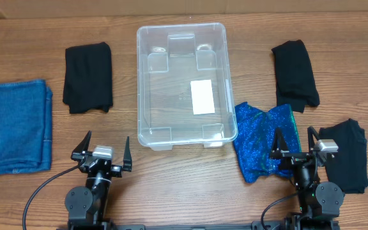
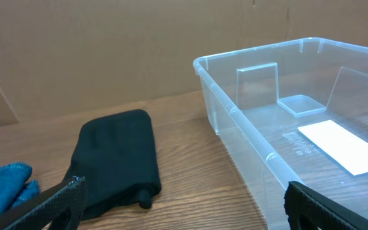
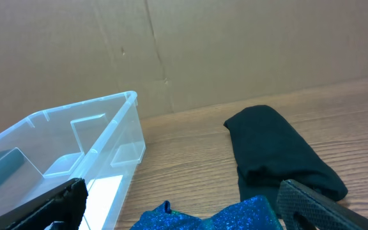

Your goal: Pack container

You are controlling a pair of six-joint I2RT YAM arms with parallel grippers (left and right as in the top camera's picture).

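Observation:
The clear plastic container (image 1: 149, 83) stands empty at the table's middle, a white label on its base. It also shows in the left wrist view (image 2: 235, 115) and the right wrist view (image 3: 117, 121). A folded black cloth (image 1: 89, 76) lies left of it, and a folded denim cloth (image 1: 15, 124) lies at the far left. A black cloth (image 1: 294, 71) lies right of the container, a sparkly blue cloth (image 1: 260, 134) at its front right corner, and another black cloth (image 1: 347, 153) at the far right. My left gripper (image 1: 102, 149) is open and empty. My right gripper (image 1: 295, 142) is open, over the sparkly cloth's right edge.
A cardboard wall runs along the back of the table. Bare wood lies between the two arms near the front edge.

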